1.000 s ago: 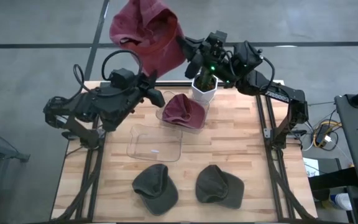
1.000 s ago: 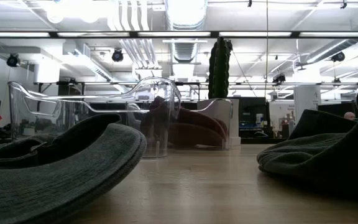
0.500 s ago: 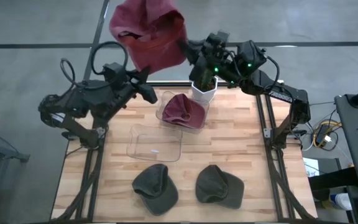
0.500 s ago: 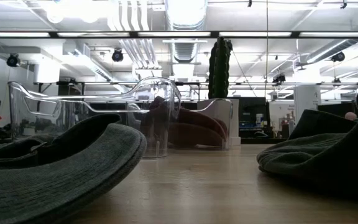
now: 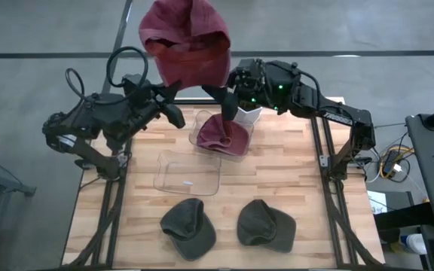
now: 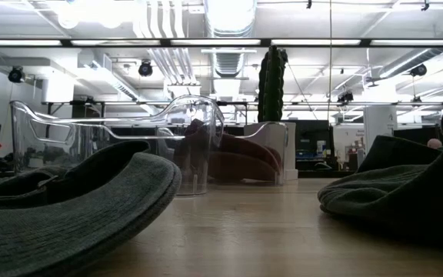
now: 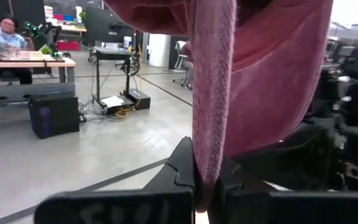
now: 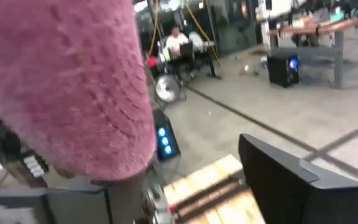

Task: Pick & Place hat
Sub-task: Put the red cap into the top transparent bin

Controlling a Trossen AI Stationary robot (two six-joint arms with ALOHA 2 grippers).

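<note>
A red hat [image 5: 187, 38] is held high above the table's far edge. My left gripper [image 5: 173, 89] is shut on its lower edge. It also fills the left wrist view [image 7: 272, 68]. My right gripper [image 5: 218, 102] stands open just right of the hat. In the right wrist view the hat [image 8: 67, 81] hangs close in front of one finger; I cannot tell whether they touch. A second red hat [image 5: 223, 134] lies in a clear bin [image 5: 199, 120]. Two dark green hats [image 5: 189, 228] [image 5: 266, 224] lie on the table near its front edge. My left gripper pinches a stiff edge of the red hat [image 7: 209, 168] between its two fingers, the edge standing on end in the gap. The fingers slant up from the table's left. The hat is lifted clear and reaches on beyond the fingertips.
An empty clear bin [image 5: 189, 172] lies at mid-table. A white pot with a green plant [image 5: 249, 114] stands at the far edge, under my right arm. In the low view the green hats [image 6: 68, 200] [image 6: 406, 200] fill the foreground.
My left gripper has gone up and toward the table's far left, now shut on the red hat, which has risen and shifted a little right. My right gripper has come away from the hat's right edge, going down toward the bin with the second red hat.
</note>
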